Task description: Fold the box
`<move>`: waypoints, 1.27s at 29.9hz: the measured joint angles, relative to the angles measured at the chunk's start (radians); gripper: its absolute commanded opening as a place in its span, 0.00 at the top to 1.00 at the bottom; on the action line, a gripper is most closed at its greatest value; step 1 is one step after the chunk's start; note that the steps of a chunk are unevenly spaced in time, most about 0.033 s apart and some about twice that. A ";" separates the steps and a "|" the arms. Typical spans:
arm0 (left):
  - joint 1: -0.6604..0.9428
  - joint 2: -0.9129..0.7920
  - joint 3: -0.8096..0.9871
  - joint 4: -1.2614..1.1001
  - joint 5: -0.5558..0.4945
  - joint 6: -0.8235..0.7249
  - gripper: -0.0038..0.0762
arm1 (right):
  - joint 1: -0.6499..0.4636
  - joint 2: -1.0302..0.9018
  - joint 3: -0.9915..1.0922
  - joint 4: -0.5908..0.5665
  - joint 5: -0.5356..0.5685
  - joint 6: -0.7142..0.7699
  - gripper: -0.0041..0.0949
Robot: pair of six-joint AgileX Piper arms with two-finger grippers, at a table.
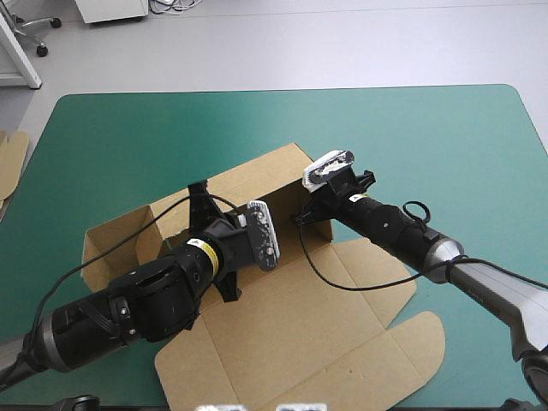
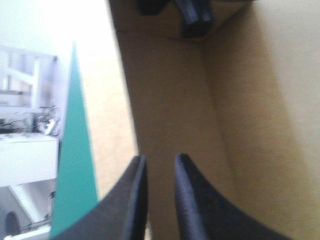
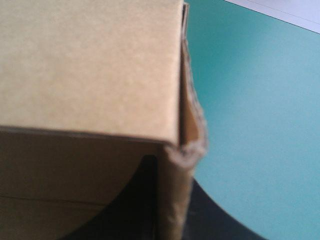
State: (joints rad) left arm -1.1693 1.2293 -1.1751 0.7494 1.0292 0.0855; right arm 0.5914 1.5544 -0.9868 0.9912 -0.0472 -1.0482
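The brown box (image 1: pixel 291 334) lies mid-table with its back and side walls raised and its lid flat toward the near edge. My left gripper (image 1: pixel 200 195) is above the box. In the left wrist view its black fingers (image 2: pixel 187 200) stand all but shut (image 2: pixel 160 167), with brown board (image 2: pixel 240 125) between and ahead of them. My right gripper (image 1: pixel 306 214) is at the box's right end wall. In the right wrist view a wall edge (image 3: pixel 175 200) runs between its fingers (image 3: pixel 174 175), which are shut on it, below the box's corner (image 3: pixel 90 65).
More brown board (image 1: pixel 10 158) shows at the table's left edge. Bare teal-green cover (image 1: pixel 428 145) stretches beyond the box to the far and right edges.
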 measured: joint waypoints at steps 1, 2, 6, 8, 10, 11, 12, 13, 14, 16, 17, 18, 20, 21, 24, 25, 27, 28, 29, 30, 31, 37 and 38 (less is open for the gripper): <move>0.000 0.000 -0.004 0.051 0.010 -0.020 0.97 | 0.000 0.000 0.000 0.000 0.000 0.000 0.99; 0.000 0.000 -0.008 0.100 0.019 -0.035 0.97 | 0.000 0.000 0.000 0.000 0.000 0.000 0.99; 0.012 0.000 -0.016 0.200 0.032 -0.095 0.97 | 0.000 0.000 0.000 -0.002 0.000 0.000 0.99; 0.049 0.002 -0.038 0.175 0.026 -0.120 0.97 | 0.000 0.000 0.000 -0.002 0.001 0.000 0.99; 0.106 0.003 -0.070 0.110 0.012 -0.129 0.97 | 0.000 0.000 0.000 -0.002 0.001 0.000 0.99; 0.138 0.003 -0.091 0.072 0.000 -0.128 0.97 | 0.000 0.000 0.000 -0.003 0.001 0.000 0.99; 0.164 0.004 -0.113 0.044 -0.013 -0.124 0.97 | 0.000 0.000 0.000 -0.003 0.001 0.000 0.99; 0.197 0.004 -0.135 0.011 -0.026 -0.114 0.97 | 0.000 0.000 0.000 -0.003 0.001 0.000 0.99; 0.232 0.005 -0.156 -0.018 -0.041 -0.104 0.97 | 0.000 0.000 0.000 -0.003 0.001 0.000 0.99; 0.302 0.005 -0.190 -0.054 -0.064 -0.094 0.97 | 0.000 0.000 0.000 -0.003 0.001 0.001 0.99; 0.346 0.005 -0.207 -0.066 -0.075 -0.093 0.97 | 0.000 0.000 0.000 -0.003 0.001 0.001 0.99; 0.383 0.005 -0.219 -0.077 -0.084 -0.086 0.97 | 0.000 0.000 0.000 -0.003 0.002 0.001 0.99; 0.489 0.005 -0.245 -0.111 -0.114 -0.086 0.97 | 0.000 0.000 0.000 -0.003 0.002 0.001 0.99; 0.547 0.005 -0.254 -0.135 -0.131 -0.086 0.97 | 0.000 0.000 0.000 -0.003 0.002 0.001 0.99; 0.735 0.005 -0.267 -0.241 -0.190 -0.078 0.96 | 0.000 0.000 0.000 -0.003 0.002 0.001 0.99; 0.789 0.006 -0.268 -0.286 -0.202 -0.064 0.96 | 0.000 0.000 0.000 -0.003 0.002 0.001 0.99; 0.920 0.012 -0.269 -0.425 -0.219 0.000 0.96 | 0.000 0.000 0.000 -0.003 0.002 0.001 0.99; 0.972 0.019 -0.270 -0.508 -0.219 0.036 0.96 | 0.000 0.000 0.000 -0.003 0.002 0.001 0.99; 1.033 0.029 -0.271 -0.596 -0.218 0.087 0.96 | 0.000 0.000 0.000 -0.003 0.002 0.001 0.99; 1.091 0.043 -0.271 -0.684 -0.210 0.137 0.96 | 0.000 0.000 0.000 -0.003 0.002 0.001 0.99; 1.144 0.056 -0.271 -0.749 -0.202 0.185 0.96 | 0.000 0.000 0.000 -0.003 0.002 0.001 0.99; 1.365 0.185 -0.271 -1.048 -0.141 0.306 0.96 | -0.007 0.000 0.000 -0.003 0.015 0.005 0.99; 1.396 0.209 -0.271 -1.077 -0.131 0.325 0.96 | -0.015 0.000 -0.001 -0.004 0.026 0.009 0.98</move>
State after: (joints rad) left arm 0.2262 1.4386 -1.4461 -0.3271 0.8978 0.4103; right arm 0.5765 1.5544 -0.9880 0.9876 -0.0209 -1.0395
